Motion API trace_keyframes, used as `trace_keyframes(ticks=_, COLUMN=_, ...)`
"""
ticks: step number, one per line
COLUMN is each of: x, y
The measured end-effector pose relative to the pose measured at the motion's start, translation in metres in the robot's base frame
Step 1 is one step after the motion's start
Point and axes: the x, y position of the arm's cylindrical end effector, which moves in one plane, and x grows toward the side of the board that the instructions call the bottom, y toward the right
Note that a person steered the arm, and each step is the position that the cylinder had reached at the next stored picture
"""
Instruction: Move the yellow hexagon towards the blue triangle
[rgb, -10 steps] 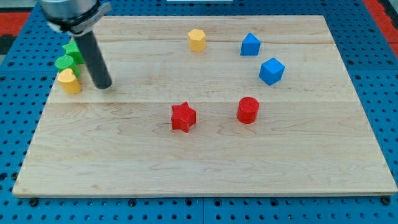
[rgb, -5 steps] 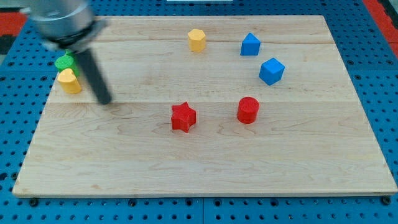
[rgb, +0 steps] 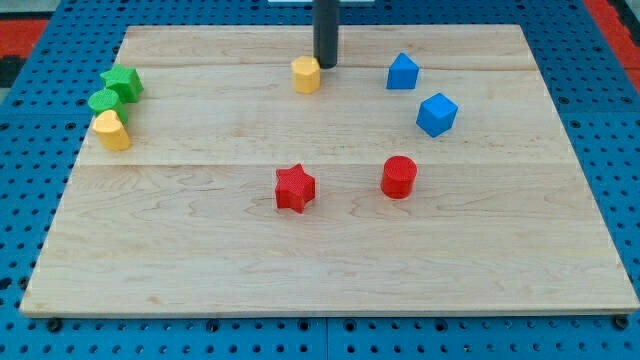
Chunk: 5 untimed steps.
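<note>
The yellow hexagon (rgb: 306, 74) sits near the top middle of the wooden board (rgb: 330, 270). The blue triangle (rgb: 402, 71) lies to its right, well apart from it. My tip (rgb: 325, 64) stands just right of the hexagon and slightly above it in the view, touching or nearly touching its upper right edge, between it and the triangle. The rod runs up out of the view's top.
A blue cube-like block (rgb: 436, 114) sits below right of the triangle. A red cylinder (rgb: 398, 177) and a red star (rgb: 295, 188) lie mid-board. At the left edge are a green star (rgb: 123, 83), a green round block (rgb: 103, 100) and a yellow block (rgb: 112, 131).
My tip has swung from the left side, by the green and yellow blocks, to the top middle. The yellow hexagon has shifted slightly left and down.
</note>
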Motion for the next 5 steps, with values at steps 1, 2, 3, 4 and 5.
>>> trace_keyframes(ticks=1, x=0.006, y=-0.005)
trace_keyframes(ticks=2, x=-0.050, y=-0.006)
trace_keyframes(ticks=3, x=-0.038, y=-0.071)
trace_keyframes(ticks=4, x=0.033, y=-0.097)
trace_keyframes(ticks=5, x=0.062, y=-0.075)
